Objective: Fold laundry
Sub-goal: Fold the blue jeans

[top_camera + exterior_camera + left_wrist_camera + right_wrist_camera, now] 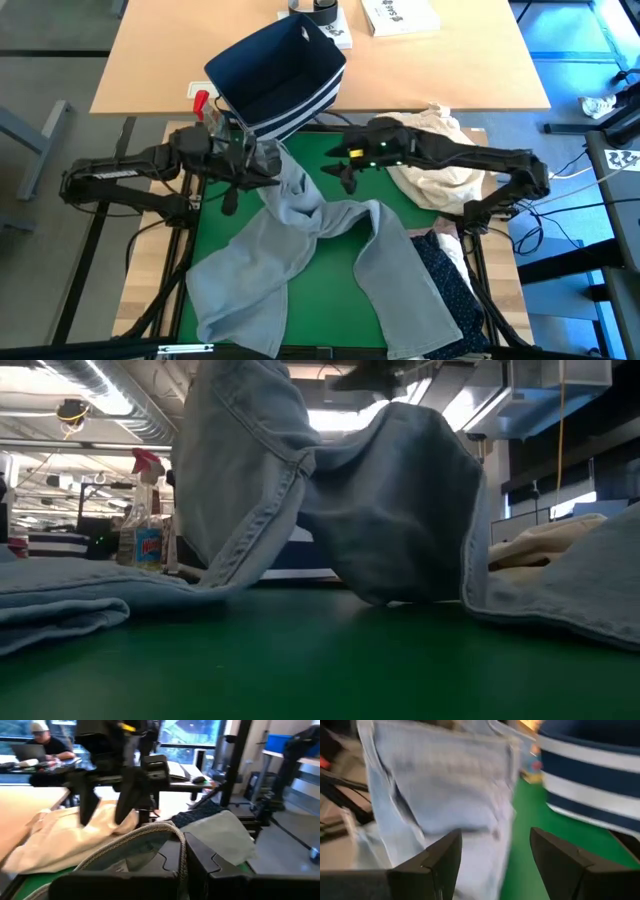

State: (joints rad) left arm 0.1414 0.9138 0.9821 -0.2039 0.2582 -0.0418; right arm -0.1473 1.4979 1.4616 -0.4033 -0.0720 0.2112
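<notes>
The left claw (pixel 262 160) is clamping the waistband of the light grey jeans (pixel 330 250), lifting it off the green bench (pixel 330 290) just in front of the striped navy bin (pixel 280 75). The right claw (pixel 345 172), fingers apart, is hovering just beside. Both legs are trailing toward the near edge, splayed apart, with bare mat showing between them.

Left pincer (pixel 268 160) on grey jeans (pixel 330 262)

Green mat (pixel 330 270): grey jeans (pixel 300 250), cream bundle (pixel 440 170), dotted shirt (pixel 450 280).
</notes>
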